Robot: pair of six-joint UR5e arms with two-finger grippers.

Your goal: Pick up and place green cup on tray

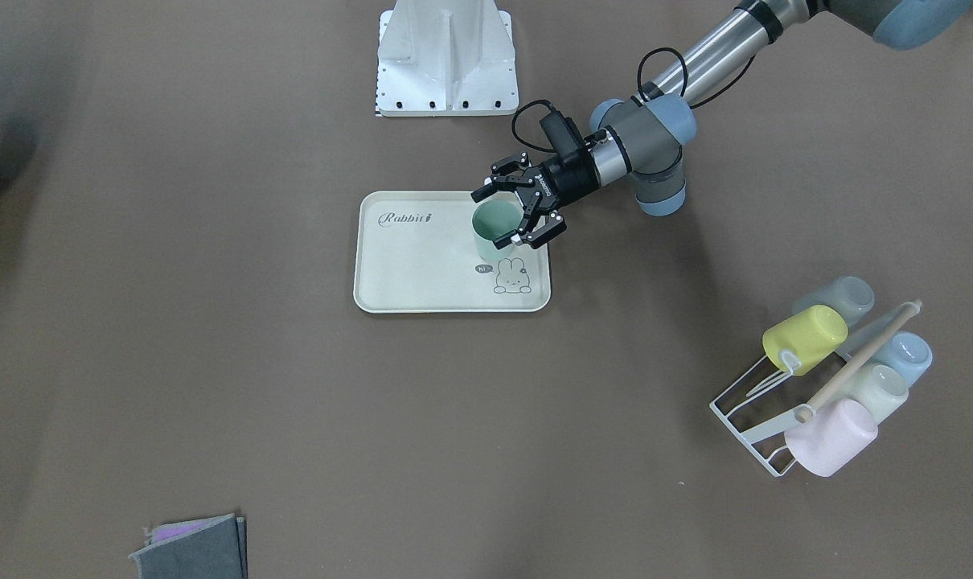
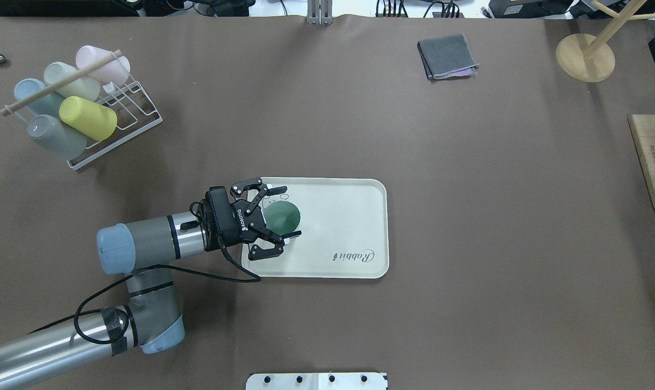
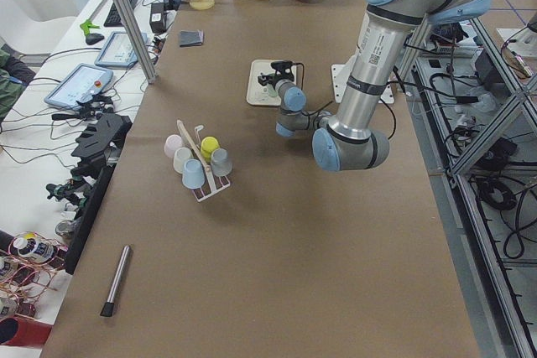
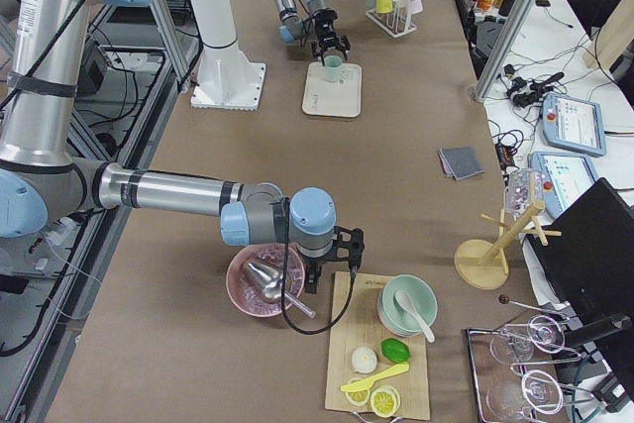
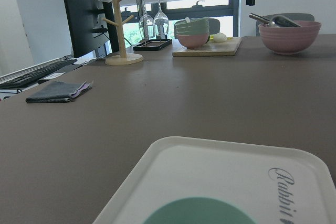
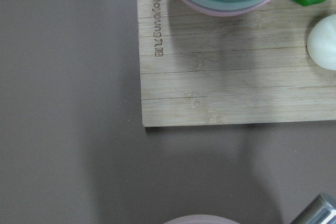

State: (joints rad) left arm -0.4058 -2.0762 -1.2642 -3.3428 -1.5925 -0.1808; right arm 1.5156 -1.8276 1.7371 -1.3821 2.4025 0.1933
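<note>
The green cup [image 1: 493, 226] stands upright on the tray [image 1: 422, 269]; the left gripper [image 1: 505, 218] straddles it, jaws spread wide. Best to lift straight up, so neither finger tips the cup.

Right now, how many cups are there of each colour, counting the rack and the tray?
green cup: 1
yellow cup: 1
pink cup: 1
blue cup: 1
grey cup: 1
cream cup: 1
Total: 6
</note>
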